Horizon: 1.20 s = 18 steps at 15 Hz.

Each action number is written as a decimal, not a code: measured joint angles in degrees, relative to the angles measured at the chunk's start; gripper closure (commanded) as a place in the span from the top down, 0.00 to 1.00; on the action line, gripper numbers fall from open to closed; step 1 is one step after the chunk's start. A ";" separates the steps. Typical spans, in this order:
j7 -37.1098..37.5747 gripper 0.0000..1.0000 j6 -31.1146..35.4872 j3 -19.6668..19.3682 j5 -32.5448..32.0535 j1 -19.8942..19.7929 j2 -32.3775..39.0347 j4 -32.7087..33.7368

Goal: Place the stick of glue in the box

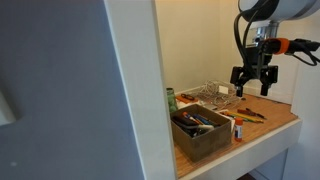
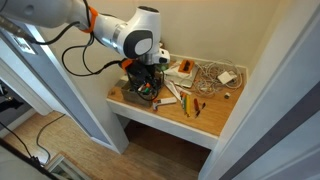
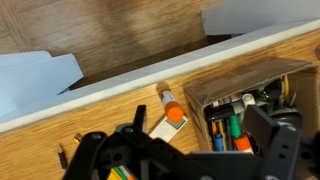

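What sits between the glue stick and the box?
Part of a small white card; the wrist view shows it on the wooden tabletop between the stick of glue and the box.

Stick of glue [image 3: 168,102] whitish, orange cap; box [image 3: 238,83] grey-brown; gripper [image 1: 252,88] black.

Gripper [image 1: 252,86] aloft (tips downward), jaws apart

The black claw [image 3: 178,140] fills the lower edge, its two fingers spread wide apart. Between them, farther up, the small whitish stick of glue with an orange end [image 3: 169,106] stands upright on the light wooden desk [image 3: 50,140]. It is clear of the claw and just beside the open grey-brown rectangular box [image 3: 240,80]. Green, orange and black pens [image 3: 232,130] lie crowded inside the box.
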 measured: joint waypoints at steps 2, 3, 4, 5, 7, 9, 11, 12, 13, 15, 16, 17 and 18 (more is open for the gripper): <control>0.00 1.00 0.00 0.01 0.00 0.00 0.00 0.00; 0.01 1.00 0.02 0.01 0.00 0.00 0.08 0.00; 0.42 1.00 0.43 0.01 0.00 -0.03 0.40 0.03; 0.93 1.00 0.97 0.00 0.00 -0.08 1.03 0.15; 1.64 1.00 1.55 -0.07 0.00 -0.21 3.16 0.99; 2.02 1.00 2.29 -0.25 0.00 -0.37 5.87 2.26; 2.31 1.00 2.77 -0.29 0.00 -0.74 8.75 3.72; 2.52 1.00 2.81 -0.30 0.00 -0.93 10.23 4.51; 2.81 1.00 2.79 -0.34 0.09 -1.11 11.74 5.41; 3.58 1.00 2.46 -0.39 0.26 -1.58 14.74 7.44; 3.90 1.00 2.20 -0.41 0.47 -1.83 16.12 8.52; 4.08 1.00 1.89 -0.41 0.79 -2.08 17.42 9.62; 4.16 1.00 1.38 -0.41 1.25 -2.33 18.67 10.75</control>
